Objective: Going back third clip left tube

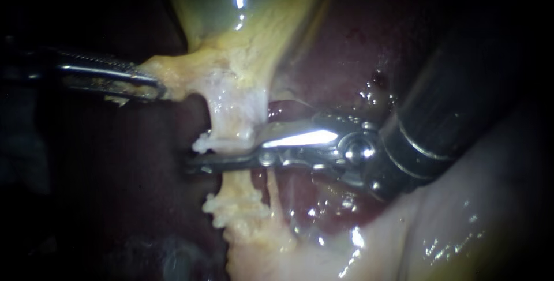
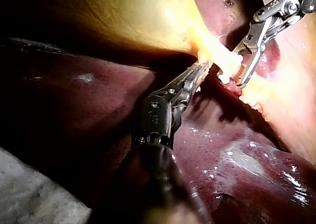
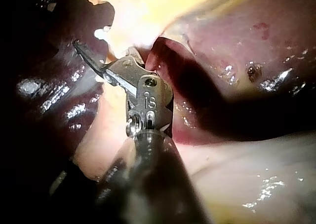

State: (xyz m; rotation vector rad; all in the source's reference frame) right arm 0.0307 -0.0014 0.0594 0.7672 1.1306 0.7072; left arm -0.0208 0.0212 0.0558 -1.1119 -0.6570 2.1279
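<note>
Closest to the lens, the right instrument (image 1: 226, 152) is seen entering from the right, its jaws held apart with the left tube (image 1: 232, 124) lying between them, one jaw in front and one behind. The left instrument (image 1: 151, 86) is clenched on yellow tissue (image 1: 173, 70) just beside the tube, below the gallbladder (image 1: 242, 15). Dark red liver (image 1: 346, 44) is seen behind

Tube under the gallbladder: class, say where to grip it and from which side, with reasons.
Probably the tube at its pale narrow waist, jaws crosswise, from where the right instrument enters: it stands upright and taut, and the left instrument, shut on yellow tissue, occupies the other side.
</note>
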